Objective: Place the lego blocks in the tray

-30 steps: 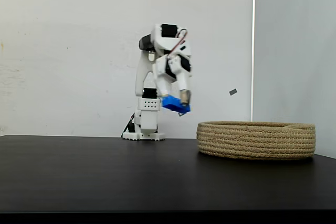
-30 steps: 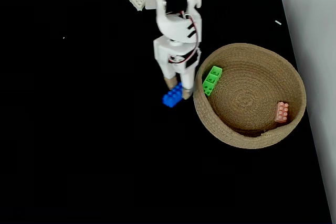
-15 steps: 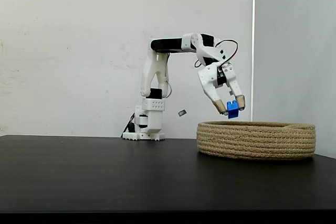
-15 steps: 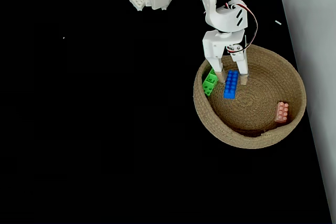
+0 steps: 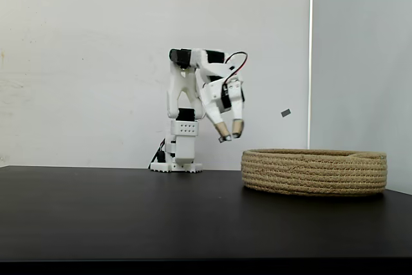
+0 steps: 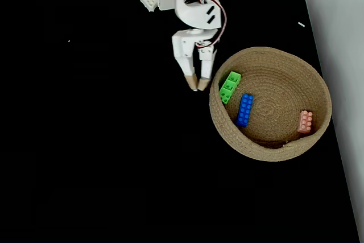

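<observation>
The gripper hangs above the black table with nothing in it, its two tan-tipped fingers parted only a little and pointing down. In the side-on fixed view it sits above the height of the basket's rim, clear of the tabletop.

Just to its right in the top-down fixed view is the near wall of the tray, a round basket of coiled rope. All three lego blocks lie inside. The green brick is closest to the gripper, leaning on the inner wall just past the rim. The blue brick lies a little farther in and toward the bottom of that view, on the basket floor. The salmon-pink brick is farthest, against the opposite wall.

No brick shows on the table around the gripper, so the placing looks finished. What remains is likely only for the arm to fold toward its base and rest, keeping the fingers off the basket rim beside them.
</observation>
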`<state>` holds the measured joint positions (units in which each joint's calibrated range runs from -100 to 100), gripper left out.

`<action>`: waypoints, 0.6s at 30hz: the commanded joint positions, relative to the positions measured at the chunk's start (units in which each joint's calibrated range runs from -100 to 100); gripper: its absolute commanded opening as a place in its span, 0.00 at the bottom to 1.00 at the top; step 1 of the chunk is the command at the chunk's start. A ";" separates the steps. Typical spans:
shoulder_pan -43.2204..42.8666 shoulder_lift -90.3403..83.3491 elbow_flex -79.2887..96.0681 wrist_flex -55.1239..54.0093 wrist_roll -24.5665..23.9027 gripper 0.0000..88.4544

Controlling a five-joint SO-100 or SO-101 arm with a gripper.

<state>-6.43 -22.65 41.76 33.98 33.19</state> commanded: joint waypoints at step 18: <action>13.69 -60.41 58.24 7.79 13.92 0.00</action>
<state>6.92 -75.74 99.03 27.08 45.40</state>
